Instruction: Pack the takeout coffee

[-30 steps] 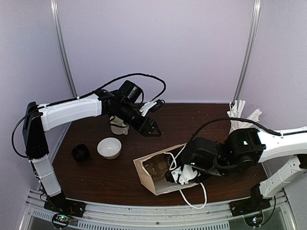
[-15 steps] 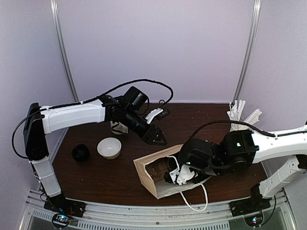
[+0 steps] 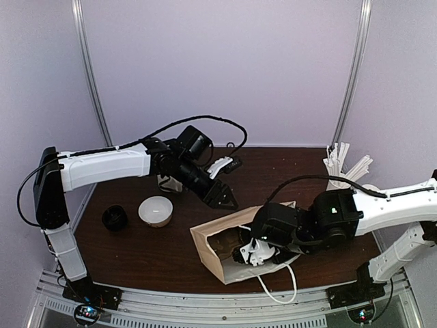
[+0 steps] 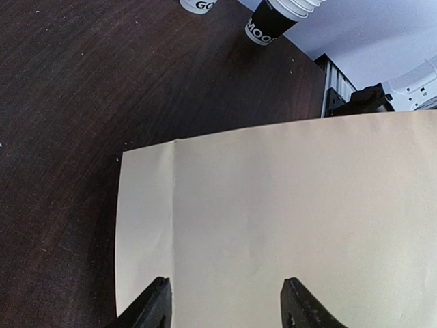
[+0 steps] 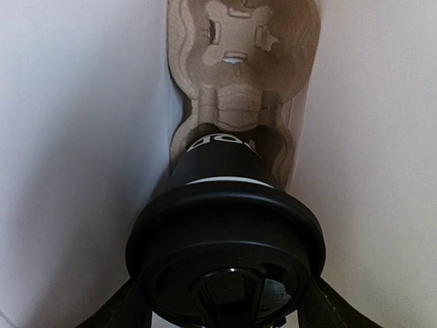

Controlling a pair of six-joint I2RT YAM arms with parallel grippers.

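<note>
The takeout coffee (image 5: 225, 225), a black cup with a black dome lid, lies inside the cream paper bag (image 3: 207, 240), which stands upright. My right gripper (image 5: 222, 304) is shut on the lid end, a finger on each side. The cup's base meets a brown cardboard cup carrier (image 5: 239, 55) deep in the bag. In the top view my right gripper (image 3: 247, 253) is in the bag's mouth. My left gripper (image 4: 227, 301) is open with nothing between its fingers, just outside the bag's far wall (image 4: 287, 205). In the top view my left gripper (image 3: 222, 199) is at the bag's far edge.
A white bowl (image 3: 156, 210) and a small black round object (image 3: 115, 218) sit at the left of the brown table. A cream mug (image 3: 167, 182) stands behind my left arm. Stacked paper cups (image 4: 273, 20) and white sticks (image 3: 341, 164) are at the back right. The bag's white cord handle (image 3: 276, 288) trails toward the near edge.
My left gripper has moved right and down to the bag's far edge. My right gripper has moved slightly down, deeper into the bag, with the cup.
</note>
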